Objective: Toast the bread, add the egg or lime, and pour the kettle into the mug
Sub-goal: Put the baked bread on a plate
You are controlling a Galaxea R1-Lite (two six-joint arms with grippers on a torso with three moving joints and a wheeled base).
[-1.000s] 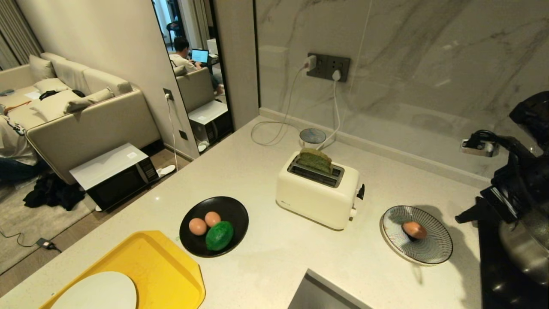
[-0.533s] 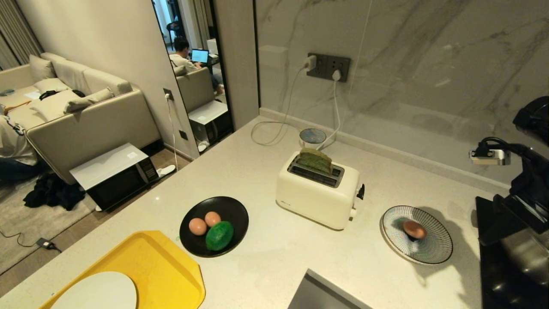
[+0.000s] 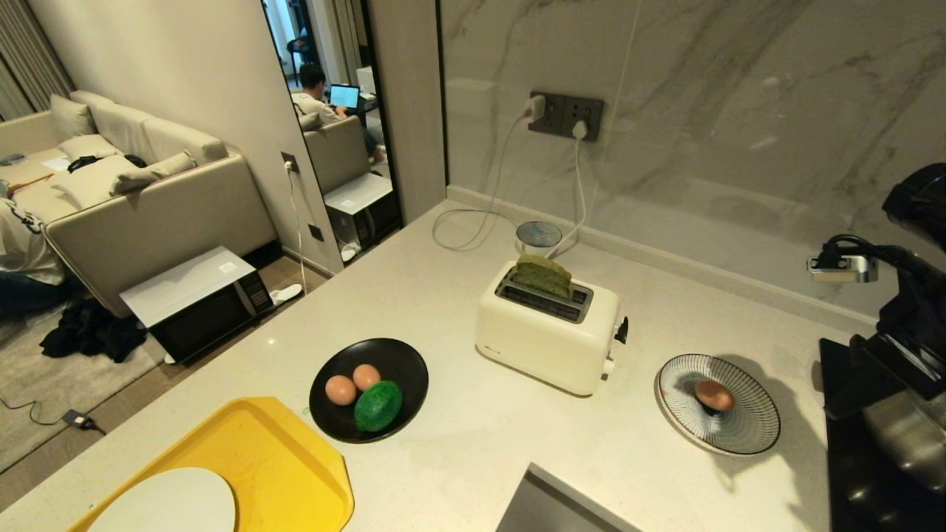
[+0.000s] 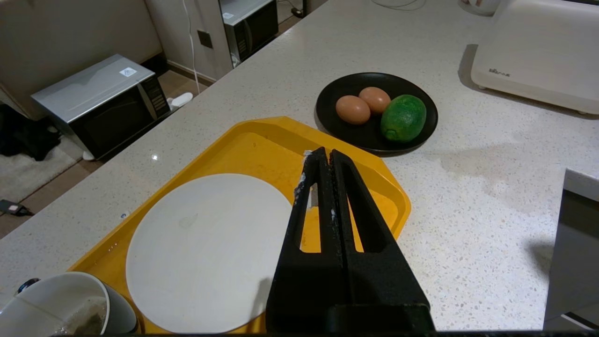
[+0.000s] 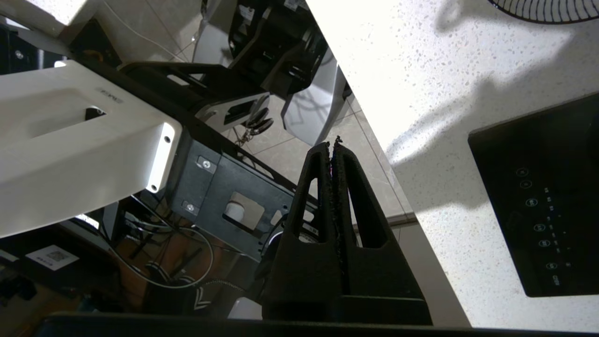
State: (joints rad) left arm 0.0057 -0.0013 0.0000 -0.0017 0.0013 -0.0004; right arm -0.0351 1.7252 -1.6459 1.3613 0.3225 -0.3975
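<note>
While its two black fingers are pressed together with nothing between them, the right gripper [image 5: 333, 142] is seen hanging past the near edge of the countertop [image 5: 444, 93], over the tiled floor and the robot's own base, close to a black induction hob [image 5: 543, 196] set into the stone. At the right edge of the head view only dark parts of the right arm [image 3: 898, 318] can be made out, beside a steel pot [image 3: 905, 436] on the hob.

Just inward from there, a striped plate [image 3: 746, 436] is found with one egg [image 3: 714, 395] lying on it. Further left, a cream toaster [image 3: 543, 343] is placed, and the bread [image 3: 543, 275] is seen standing in its rear slot, its upper half raised above the top. Behind the toaster a round cup stands below the wall socket; the kettle cannot be identified.

The left gripper [image 4: 324, 154] is likewise closed and empty, held above a yellow tray [image 4: 262, 140] that carries a white plate [image 4: 206, 248]. Beyond the tray a black plate [image 4: 337, 126] holds two more eggs [image 4: 353, 109] and the lime [image 4: 403, 118], the lime touching the nearer egg. A mug [image 4: 61, 304] with a white interior is glimpsed at the tray's near corner.
</note>
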